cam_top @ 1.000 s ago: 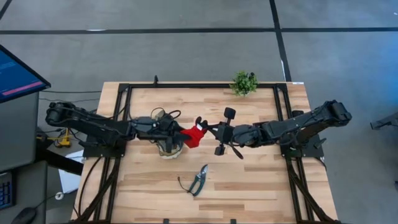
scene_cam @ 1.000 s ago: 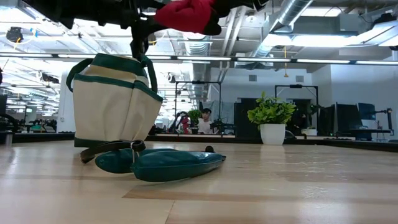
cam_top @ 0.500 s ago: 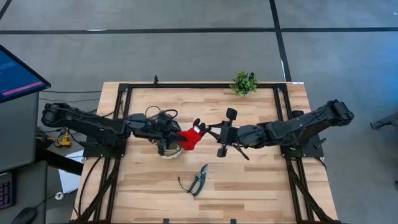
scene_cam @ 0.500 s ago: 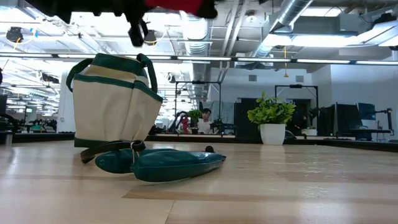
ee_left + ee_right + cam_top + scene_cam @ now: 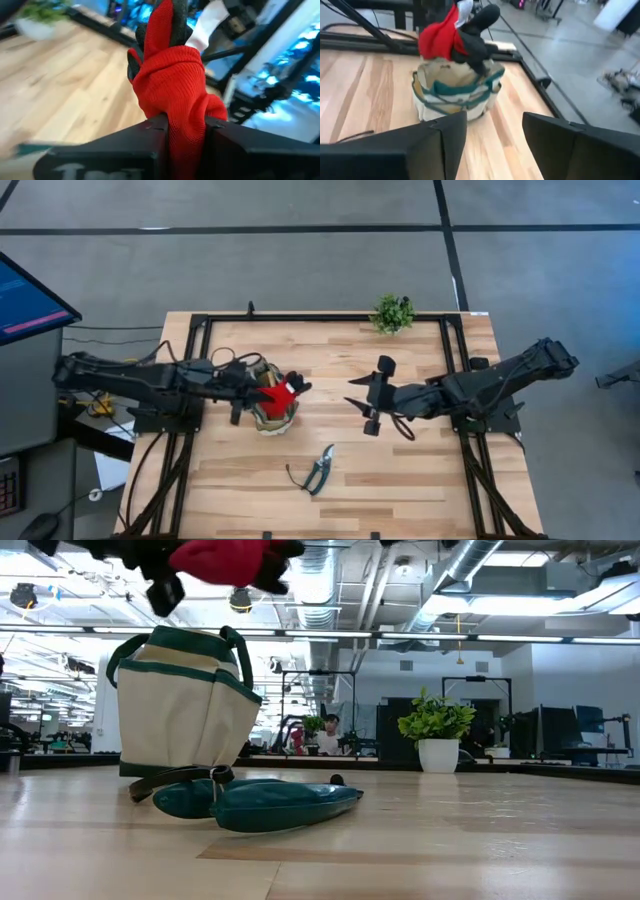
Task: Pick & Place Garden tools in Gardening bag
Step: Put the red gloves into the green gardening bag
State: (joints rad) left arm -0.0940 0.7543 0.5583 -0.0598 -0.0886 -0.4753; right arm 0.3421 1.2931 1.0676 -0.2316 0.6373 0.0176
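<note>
Knit red glove [image 5: 278, 393] now over canvas bag [image 5: 272, 418]

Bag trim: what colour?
Dark green trim on the tan gardening bag, clearest in the low view.

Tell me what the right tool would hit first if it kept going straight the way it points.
Probably the red glove held by the left tool above the bag. The right tool is open and points across the table at them; depth is unclear, so it might meet the bag's rim instead.
</note>
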